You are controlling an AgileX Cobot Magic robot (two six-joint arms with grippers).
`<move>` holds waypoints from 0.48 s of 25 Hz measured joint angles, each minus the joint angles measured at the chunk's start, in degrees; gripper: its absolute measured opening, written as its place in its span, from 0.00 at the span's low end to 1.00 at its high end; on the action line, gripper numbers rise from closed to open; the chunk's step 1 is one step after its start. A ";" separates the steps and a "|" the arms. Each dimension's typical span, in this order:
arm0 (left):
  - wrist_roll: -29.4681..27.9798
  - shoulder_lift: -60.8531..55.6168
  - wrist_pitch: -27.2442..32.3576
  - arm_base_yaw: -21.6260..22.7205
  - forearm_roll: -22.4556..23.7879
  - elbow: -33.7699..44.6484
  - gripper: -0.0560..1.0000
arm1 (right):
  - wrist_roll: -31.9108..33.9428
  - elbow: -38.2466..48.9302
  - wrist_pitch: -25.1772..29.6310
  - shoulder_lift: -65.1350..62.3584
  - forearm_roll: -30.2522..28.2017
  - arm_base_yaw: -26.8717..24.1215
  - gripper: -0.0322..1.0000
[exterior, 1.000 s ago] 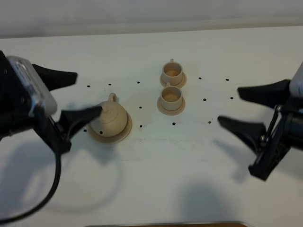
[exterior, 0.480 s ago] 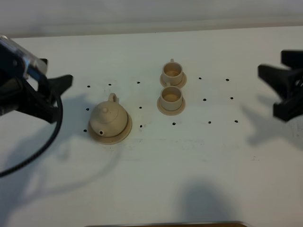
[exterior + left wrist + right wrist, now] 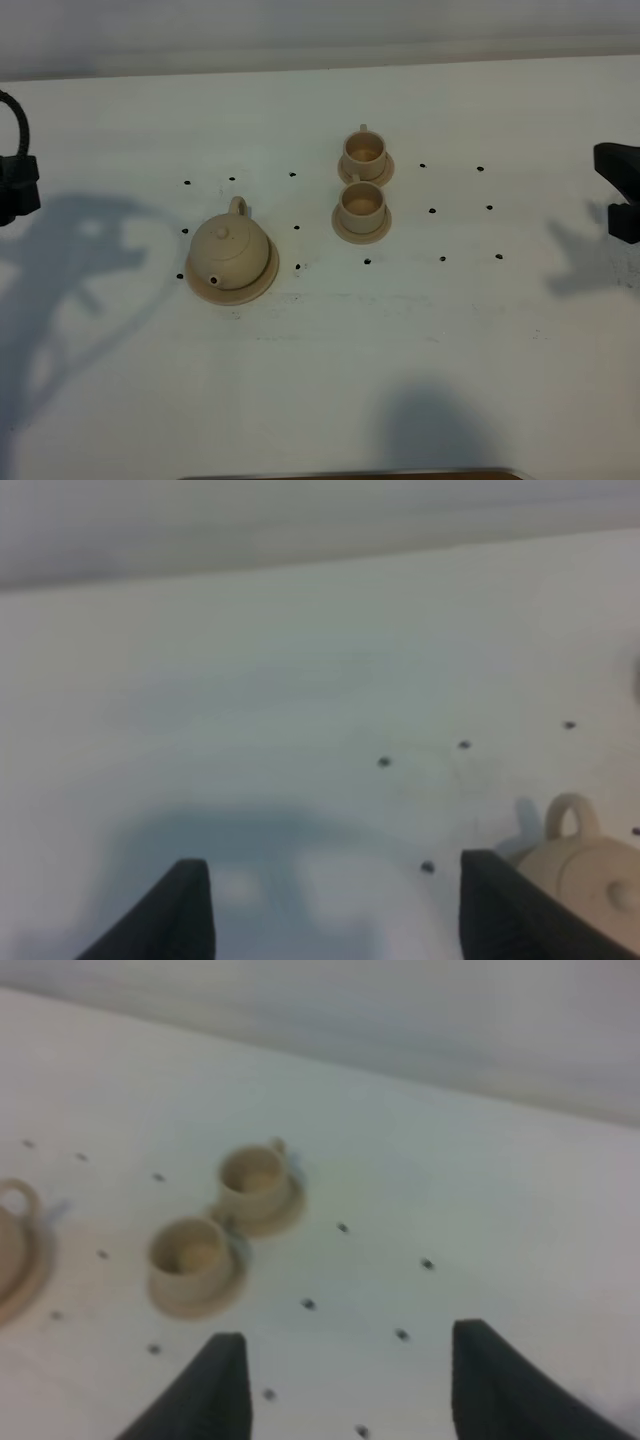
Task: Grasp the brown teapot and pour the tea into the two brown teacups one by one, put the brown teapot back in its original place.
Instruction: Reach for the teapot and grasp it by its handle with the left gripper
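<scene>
The brown teapot (image 3: 231,251) stands upright on its wide saucer, the original place (image 3: 263,283), left of the middle of the table. The two brown teacups (image 3: 363,151) (image 3: 361,203) stand on small saucers, one behind the other, right of the teapot. In the left wrist view my left gripper (image 3: 340,910) is open and empty, with the teapot (image 3: 590,875) off beyond one finger. My right gripper (image 3: 350,1385) is also open and empty, well back from both teacups (image 3: 252,1174) (image 3: 189,1252). From above only a dark bit of each arm shows, at the left edge (image 3: 17,186) and the right edge (image 3: 620,186).
The white table (image 3: 330,360) carries small black dots around the tea set. A dark strip lies along the front edge (image 3: 350,474). Arm shadows fall on the left and right sides of the table.
Both arms have drawn back outward to the edges of the high view. The left gripper has left the teapot's side and narrowed a little. Teapot and cups have not moved.
</scene>
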 joint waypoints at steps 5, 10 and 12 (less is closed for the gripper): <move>-8.14 -0.19 1.26 0.59 7.47 0.00 0.61 | 13.44 -0.01 0.90 -0.23 -12.59 0.00 0.46; -18.19 -1.44 2.76 0.59 16.56 -0.04 0.61 | 26.38 -1.92 3.64 -5.36 -26.05 0.00 0.46; -22.63 -2.03 4.23 0.59 20.60 -0.57 0.61 | 31.43 -3.13 6.06 -7.85 -30.89 0.00 0.46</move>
